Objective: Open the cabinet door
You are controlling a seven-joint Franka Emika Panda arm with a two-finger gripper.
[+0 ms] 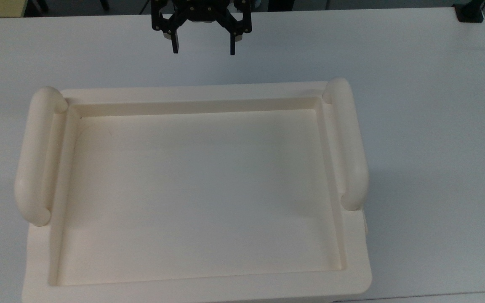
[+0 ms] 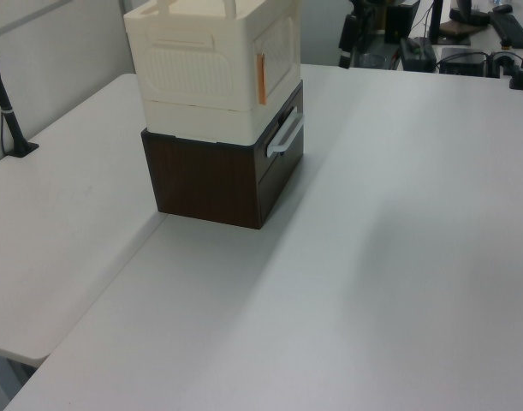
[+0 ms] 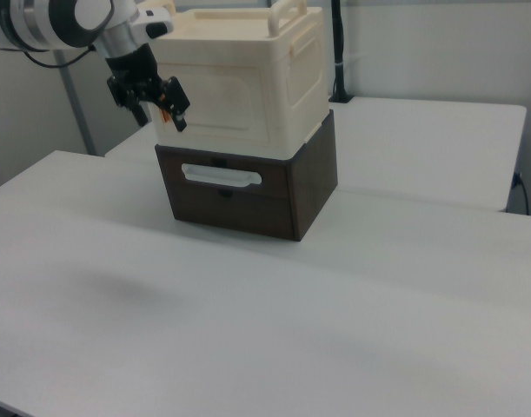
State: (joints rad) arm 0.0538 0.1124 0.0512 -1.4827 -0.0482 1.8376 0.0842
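Observation:
The cream cabinet (image 1: pixel 200 189) stands on a dark brown box. Its recessed top takes up most of the top view. The cabinet door (image 3: pixel 223 100) is the front face in the right view, shut flush. In the left view the cabinet door (image 2: pixel 278 53) faces right, with an orange strip (image 2: pixel 261 79) at its near edge. My black gripper (image 1: pixel 203 48) hangs open beyond the cabinet's far rim in the top view, its two fingers wide apart with nothing between them. In the right view the gripper (image 3: pixel 157 104) is just off the door's left edge. In the left view the gripper (image 2: pixel 348 41) sits far back.
The dark brown drawer box (image 3: pixel 248 195) under the cabinet has a white handle (image 3: pixel 220 176). Two rounded tubular handles (image 1: pixel 36 155) (image 1: pixel 347 143) flank the recessed top. A black clamp post (image 2: pixel 8 120) stands at the left view's left. White table (image 2: pixel 372 257) spreads in front.

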